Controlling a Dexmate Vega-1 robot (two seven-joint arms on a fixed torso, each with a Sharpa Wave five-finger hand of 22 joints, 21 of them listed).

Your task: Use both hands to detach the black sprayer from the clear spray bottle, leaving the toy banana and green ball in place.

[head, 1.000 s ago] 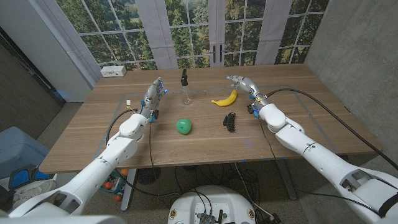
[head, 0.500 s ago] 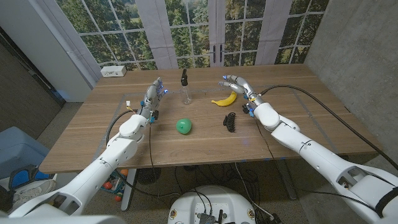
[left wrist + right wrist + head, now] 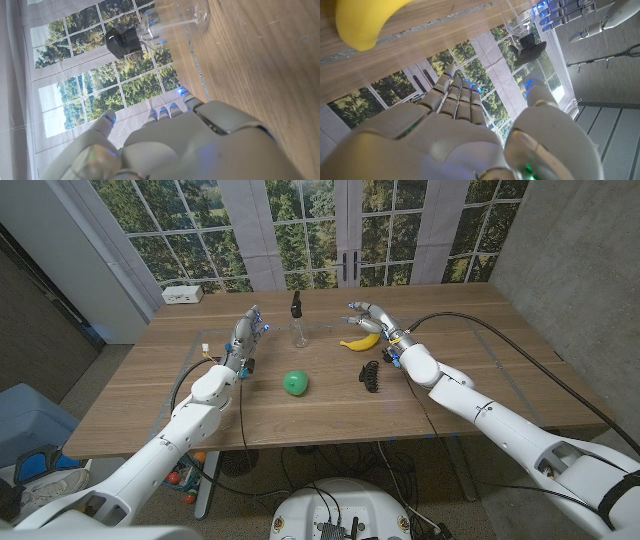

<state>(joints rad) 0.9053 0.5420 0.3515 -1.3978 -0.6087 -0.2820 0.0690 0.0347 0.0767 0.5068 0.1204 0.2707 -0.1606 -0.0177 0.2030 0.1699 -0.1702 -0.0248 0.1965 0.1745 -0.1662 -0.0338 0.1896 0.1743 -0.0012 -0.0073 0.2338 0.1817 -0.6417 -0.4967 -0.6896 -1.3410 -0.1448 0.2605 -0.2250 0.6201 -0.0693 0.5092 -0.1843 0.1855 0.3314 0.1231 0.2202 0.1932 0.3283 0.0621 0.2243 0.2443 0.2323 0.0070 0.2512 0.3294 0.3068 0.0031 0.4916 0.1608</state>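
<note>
Wooden table point(image 3: 150, 395) by windows | black sprayer point(image 3: 296, 303) on clear plastic spray bottle point(image 3: 297, 332), upper centre, undetached | your left hand point(image 3: 246, 335) and right hand point(image 3: 370, 318) open, empty | yellow toy banana point(image 3: 361, 340), green ball point(image 3: 294, 383) undisturbed

The head view looks down from above across the whole wooden surface point(image 3: 150, 395) toward the windows point(image 3: 300, 225). Each wrist view sits close behind its own hand, turned so the surface lies right of the windows in the left one and above them in the right one. All three share the spray bottle point(image 3: 297, 330) point(image 3: 172, 20) point(image 3: 522, 15); the banana point(image 3: 360, 341) point(image 3: 367, 17) appears in two.
</note>
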